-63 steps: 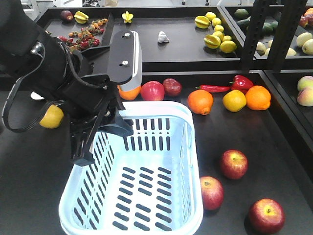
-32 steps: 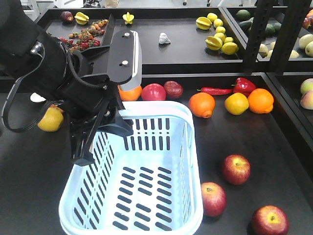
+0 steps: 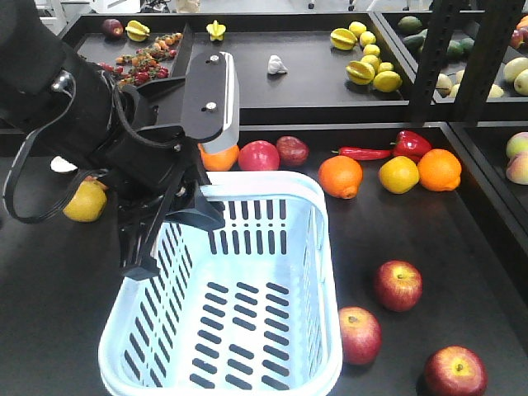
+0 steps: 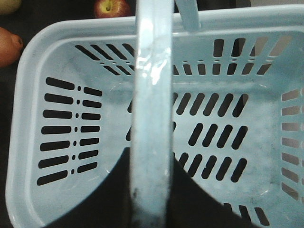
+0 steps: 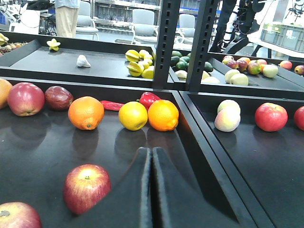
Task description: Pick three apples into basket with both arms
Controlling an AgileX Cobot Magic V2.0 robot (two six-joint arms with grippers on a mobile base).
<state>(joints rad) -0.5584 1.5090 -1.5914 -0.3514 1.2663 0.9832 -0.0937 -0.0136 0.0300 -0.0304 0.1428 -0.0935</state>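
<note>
The pale blue basket (image 3: 327,272) hangs left of centre over the dark table, with nothing in it. My left gripper (image 3: 169,219) is shut on its handle (image 4: 152,95), which runs straight up the left wrist view over the basket's slotted floor (image 4: 213,137). The three apples lie on the table right of the basket: one (image 3: 398,285) further back, one (image 3: 360,335) close to the basket's side, one (image 3: 454,372) at the front edge of the view. My right gripper (image 5: 151,154) is shut and holds nothing, low over the table. An apple (image 5: 87,187) lies to its left, and another (image 5: 16,216) shows at the corner.
Behind the basket lie three oranges (image 3: 340,176) (image 3: 439,169), a yellow fruit (image 3: 398,174), red peppers (image 3: 410,143), two dark red fruits (image 3: 259,155) and a lemon-like fruit (image 3: 86,202). A raised table rim (image 5: 209,166) and black uprights (image 5: 167,42) bound the right side.
Compared with one second ago, the table fruit sit slightly right and lower in the front view, while arm and basket keep their place. Nothing differs over the last half second.
</note>
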